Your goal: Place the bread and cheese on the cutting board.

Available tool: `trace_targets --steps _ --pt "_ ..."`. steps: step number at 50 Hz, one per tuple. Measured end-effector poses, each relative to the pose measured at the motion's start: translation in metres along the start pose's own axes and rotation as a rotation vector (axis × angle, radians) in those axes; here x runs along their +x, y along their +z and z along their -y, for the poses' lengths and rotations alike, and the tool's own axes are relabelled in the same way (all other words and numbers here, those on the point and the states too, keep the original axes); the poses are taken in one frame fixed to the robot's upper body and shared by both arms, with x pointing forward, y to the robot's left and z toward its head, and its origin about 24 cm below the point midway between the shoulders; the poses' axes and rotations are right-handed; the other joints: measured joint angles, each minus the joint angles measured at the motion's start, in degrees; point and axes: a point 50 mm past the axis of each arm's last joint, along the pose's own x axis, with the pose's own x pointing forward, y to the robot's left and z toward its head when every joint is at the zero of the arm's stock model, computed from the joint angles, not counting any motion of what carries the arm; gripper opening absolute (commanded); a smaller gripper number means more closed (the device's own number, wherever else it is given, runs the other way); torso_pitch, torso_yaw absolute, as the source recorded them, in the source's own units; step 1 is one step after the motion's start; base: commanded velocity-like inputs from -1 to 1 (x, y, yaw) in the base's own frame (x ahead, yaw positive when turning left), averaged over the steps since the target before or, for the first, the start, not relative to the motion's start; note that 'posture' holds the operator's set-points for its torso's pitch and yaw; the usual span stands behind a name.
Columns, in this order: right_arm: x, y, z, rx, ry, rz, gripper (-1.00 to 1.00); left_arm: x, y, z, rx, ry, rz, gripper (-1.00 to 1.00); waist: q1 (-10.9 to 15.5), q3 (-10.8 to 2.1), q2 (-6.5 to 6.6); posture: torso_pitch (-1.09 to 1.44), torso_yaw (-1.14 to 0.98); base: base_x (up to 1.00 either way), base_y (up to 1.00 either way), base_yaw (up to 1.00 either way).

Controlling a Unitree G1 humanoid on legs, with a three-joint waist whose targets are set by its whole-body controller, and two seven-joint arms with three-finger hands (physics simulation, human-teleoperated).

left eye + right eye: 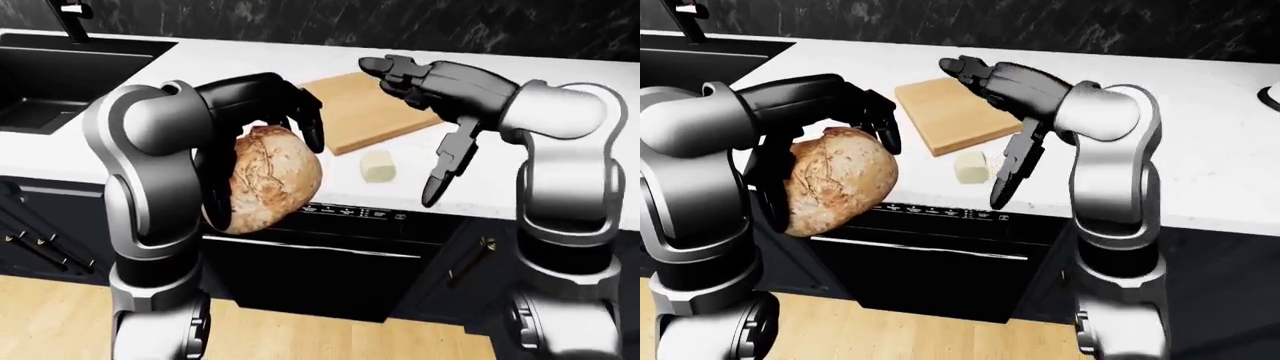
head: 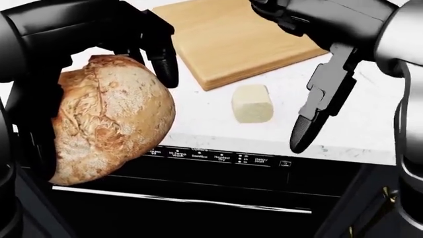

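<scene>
Left hand (image 2: 99,39) fingers grip the bread (image 2: 109,119) (right hand (image 1: 430,82) fingers spread), cheese (image 2: 252,103) beside the cutting board (image 2: 231,39).

The left hand (image 1: 262,105) grips a round bread loaf (image 1: 270,176) off the surface (image 1: 560,187); the cheese block (image 1: 377,166) lies beside the cutting board (image 1: 365,112), the right hand (image 1: 425,94) open above.
</scene>
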Motion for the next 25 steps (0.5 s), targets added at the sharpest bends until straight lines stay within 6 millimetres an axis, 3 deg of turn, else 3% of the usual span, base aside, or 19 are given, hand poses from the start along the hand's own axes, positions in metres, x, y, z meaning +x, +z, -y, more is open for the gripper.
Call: trace_targets --steps 5,10,16,25 --pt "0.013 -0.014 0.008 -0.069 0.043 -0.063 1.0 -0.001 -0.001 -0.001 0.002 0.003 -0.003 -1.0 -0.1 0.1 0.35 0.0 0.0 0.0 0.0 0.0" --pt "0.021 -0.017 0.017 -0.185 0.03 -0.109 1.0 0.0 0.0 -0.001 0.002 -0.002 0.001 -1.0 0.0 -0.11 0.51 0.0 0.0 0.0 0.0 0.0" --pt "0.025 -0.01 0.012 -0.302 0.013 -0.101 0.99 -0.001 -0.001 -0.002 0.001 0.005 -0.002 -1.0 -0.1 -0.12 0.56 0.0 0.0 0.0 0.0 0.0" --pt "0.016 0.008 -0.008 -0.355 0.048 -0.037 0.47 0.0 -0.004 -0.002 -0.007 0.005 -0.008 -1.0 0.0 -0.07 0.37 0.0 0.0 0.0 0.0 0.0"
